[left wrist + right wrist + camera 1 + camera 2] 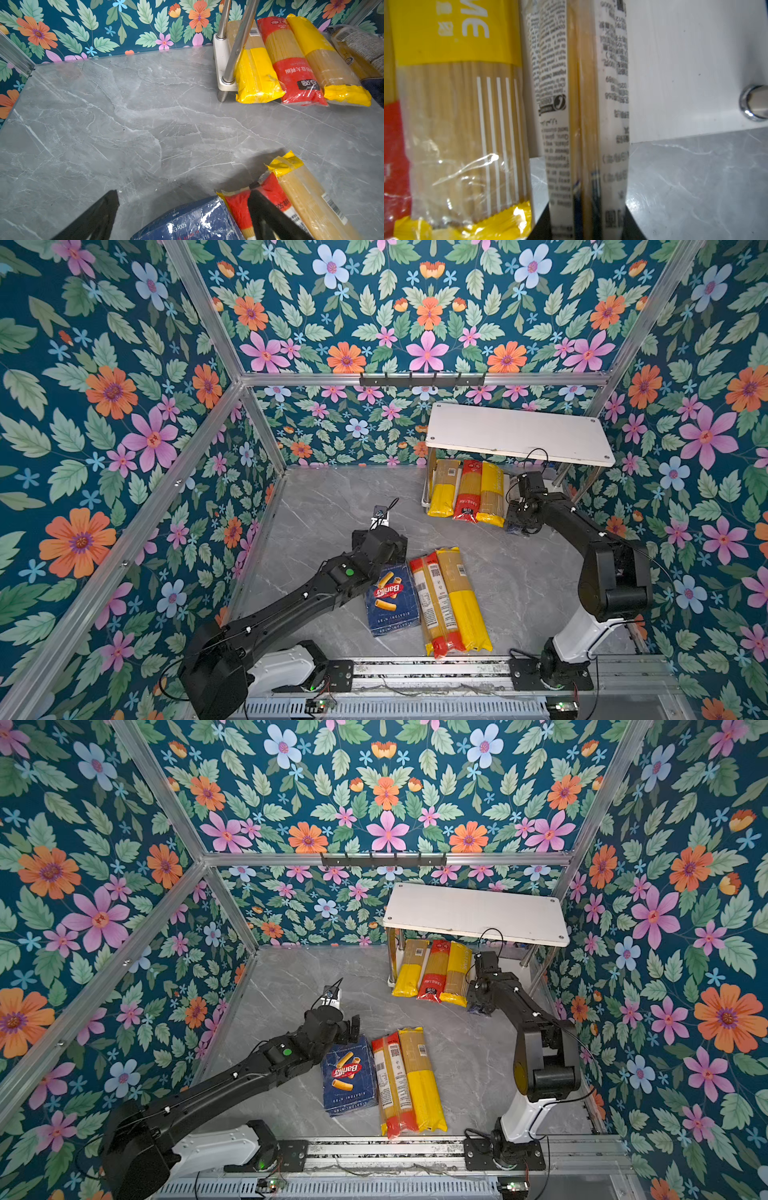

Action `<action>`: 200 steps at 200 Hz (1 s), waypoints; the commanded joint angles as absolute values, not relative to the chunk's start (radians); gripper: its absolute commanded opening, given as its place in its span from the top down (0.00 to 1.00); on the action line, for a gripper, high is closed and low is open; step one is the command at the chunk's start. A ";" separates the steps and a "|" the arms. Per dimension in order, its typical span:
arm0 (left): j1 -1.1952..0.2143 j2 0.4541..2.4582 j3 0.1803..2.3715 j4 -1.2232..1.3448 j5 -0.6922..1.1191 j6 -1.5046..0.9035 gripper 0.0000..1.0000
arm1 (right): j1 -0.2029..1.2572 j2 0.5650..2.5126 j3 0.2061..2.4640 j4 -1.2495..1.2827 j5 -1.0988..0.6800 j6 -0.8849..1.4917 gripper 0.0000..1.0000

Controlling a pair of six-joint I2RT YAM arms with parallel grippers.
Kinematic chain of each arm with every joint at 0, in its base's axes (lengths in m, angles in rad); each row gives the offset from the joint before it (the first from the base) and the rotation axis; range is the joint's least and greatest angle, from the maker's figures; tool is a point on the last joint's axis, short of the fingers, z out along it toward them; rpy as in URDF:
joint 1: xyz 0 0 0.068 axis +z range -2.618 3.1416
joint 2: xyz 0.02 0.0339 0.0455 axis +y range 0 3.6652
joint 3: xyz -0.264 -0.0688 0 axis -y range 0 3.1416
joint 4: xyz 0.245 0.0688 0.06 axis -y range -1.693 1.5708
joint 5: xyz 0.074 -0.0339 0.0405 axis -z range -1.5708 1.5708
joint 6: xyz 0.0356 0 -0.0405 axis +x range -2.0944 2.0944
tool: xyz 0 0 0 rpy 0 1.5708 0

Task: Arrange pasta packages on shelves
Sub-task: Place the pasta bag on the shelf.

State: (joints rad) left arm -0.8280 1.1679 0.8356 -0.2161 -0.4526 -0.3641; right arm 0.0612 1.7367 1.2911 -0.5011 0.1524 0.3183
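Now my right gripper point(586, 224) clamps a narrow printed spaghetti pack point(583, 116) parallel to the yellow-topped bag point(456, 104) (for a tight row). My left gripper point(182, 195) gapes above the dark-blue Barilla pack point(187, 222).

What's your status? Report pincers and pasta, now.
Left pincer open at dark-blue Barilla pack. Right pincer shut on clear printed spaghetti bag at white lower shelf board. Yellow-and-clear spaghetti bag close alongside.
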 commanded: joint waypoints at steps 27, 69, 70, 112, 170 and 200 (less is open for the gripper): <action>-0.809 1.172 0.847 -0.200 -0.454 -0.350 0.00 | 0.052 1.793 1.359 -0.358 0.179 0.275 0.77; -0.804 1.175 0.847 -0.202 -0.453 -0.351 0.00 | 0.051 1.849 1.406 -0.381 0.175 0.270 0.69; -0.804 1.175 0.847 -0.202 -0.453 -0.350 0.00 | 0.050 1.850 1.406 -0.381 0.175 0.271 0.69; -0.802 1.181 0.855 -0.204 -0.444 -0.350 0.00 | 0.051 1.832 1.385 -0.395 0.192 0.278 0.22; -0.801 1.152 0.843 -0.218 -0.431 -0.363 0.00 | 0.051 1.753 1.331 -0.428 0.198 0.295 0.14; -0.800 1.109 0.821 -0.230 -0.425 -0.377 0.00 | 0.051 1.683 1.274 -0.477 0.179 0.320 0.14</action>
State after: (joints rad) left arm -0.8005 1.1362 0.8322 -0.2207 -0.4309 -0.3614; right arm 0.0502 1.7260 1.3041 -0.4278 0.1856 0.2890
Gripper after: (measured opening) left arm 0.997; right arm 0.859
